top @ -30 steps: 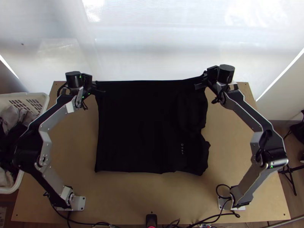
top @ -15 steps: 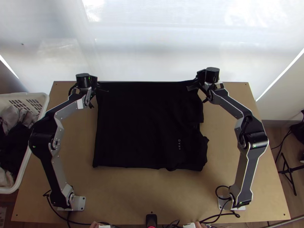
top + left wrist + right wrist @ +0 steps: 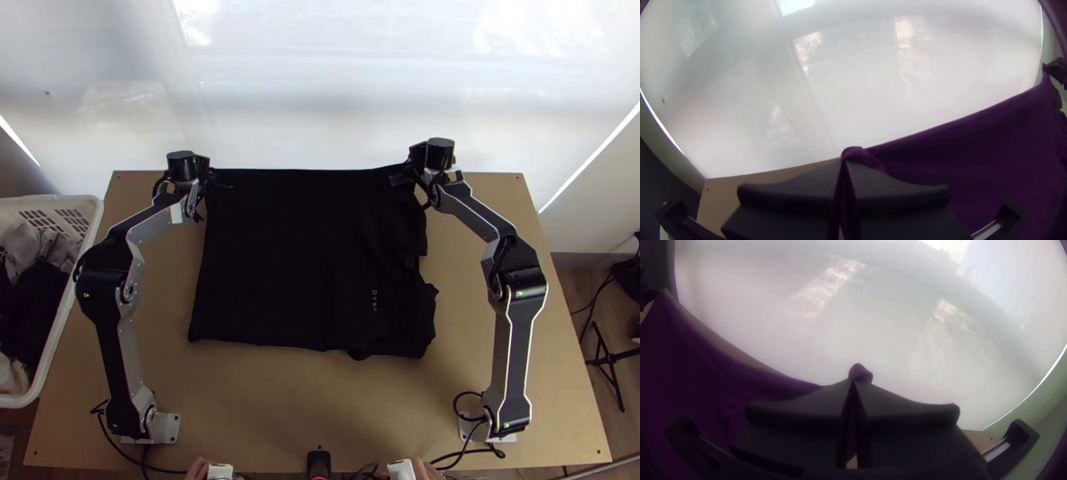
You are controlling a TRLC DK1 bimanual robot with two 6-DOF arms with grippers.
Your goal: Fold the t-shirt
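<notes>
From where I stand, the top view shows the shirt (image 3: 296, 256) in the middle of the frame, spread as a broad, rather square piece over the table (image 3: 320, 408). Its upper edge runs nearly straight between the two grippers, its left side is quite even, and its right side goes in and out, with a bulge at the lower right. Small pale print (image 3: 374, 302) is on it, right of the middle. At the shirt's upper left corner is the left gripper (image 3: 214, 178), and at the upper right corner is the right gripper (image 3: 406, 173). How the fingers close is better told by the wrist views. In the left wrist view, the left gripper (image 3: 844, 161) has its tips together, clamped on the shirt, and a small rounded fold stands out beyond them; the cloth rises to the right gripper at the right edge. In the right wrist view, the right gripper (image 3: 853, 381) is also pinched on the shirt, with a little knob of cloth above its tips. The top view shows also a white basket (image 3: 94, 205) with clothes (image 3: 36, 248) at the left edge.
</notes>
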